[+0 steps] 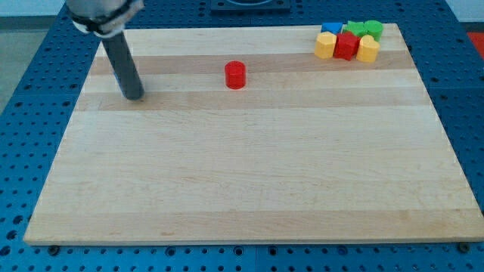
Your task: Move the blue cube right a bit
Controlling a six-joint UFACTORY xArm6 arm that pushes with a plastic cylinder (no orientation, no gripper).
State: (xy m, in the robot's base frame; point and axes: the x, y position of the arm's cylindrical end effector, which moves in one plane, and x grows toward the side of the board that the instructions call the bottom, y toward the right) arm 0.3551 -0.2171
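One block matters: blue cube (330, 28), top-right cluster. My tip (134, 96) far left; no pincer fitted. Approach step; next needs reaching cube's left side.

Colours on our board

We see a red cylinder (235, 75), a blue cube (330, 29), two yellow blocks (324, 46), green blocks (364, 29), pale striped wooden board (249, 166).

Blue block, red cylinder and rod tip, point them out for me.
blue block (330, 28), camera view, its visible top face.
red cylinder (235, 75), camera view, its front side.
my tip (134, 96), camera view, the rod's very end.
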